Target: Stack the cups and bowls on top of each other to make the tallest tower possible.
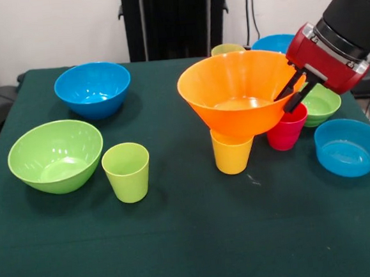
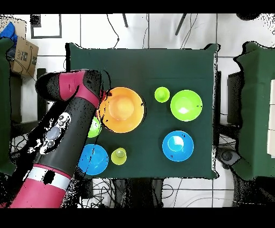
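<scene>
The large orange bowl is up off the cloth, its base right over the bright yellow cup; whether it rests on the cup is unclear. My gripper is shut on the bowl's right rim, one finger inside and one outside. The red cup stands just below the fingers, with the small green bowl behind it and the shallow blue bowl to the right. In the overhead view the orange bowl hides the yellow cup, and the gripper meets its left rim.
At left stand a large lime bowl, a lime cup and a blue bowl. A pale yellow cup and another blue bowl sit at the far edge. My arm crosses the overhead view's left side.
</scene>
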You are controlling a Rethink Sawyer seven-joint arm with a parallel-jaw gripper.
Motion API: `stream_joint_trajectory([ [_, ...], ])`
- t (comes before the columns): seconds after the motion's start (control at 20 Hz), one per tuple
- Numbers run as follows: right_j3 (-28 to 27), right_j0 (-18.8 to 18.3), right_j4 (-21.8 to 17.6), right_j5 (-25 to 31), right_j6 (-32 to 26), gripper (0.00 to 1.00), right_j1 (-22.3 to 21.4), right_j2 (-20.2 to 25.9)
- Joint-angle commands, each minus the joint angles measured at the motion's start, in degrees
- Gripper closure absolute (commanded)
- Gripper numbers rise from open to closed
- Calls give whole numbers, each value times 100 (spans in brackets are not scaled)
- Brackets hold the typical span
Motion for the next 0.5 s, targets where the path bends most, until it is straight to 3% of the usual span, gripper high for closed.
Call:
stream_joint_trajectory([
  [0.05,300,-13,-489,183,116,100,322,551],
  [0.5,245,100,-542,192,306,100,475,453],
])
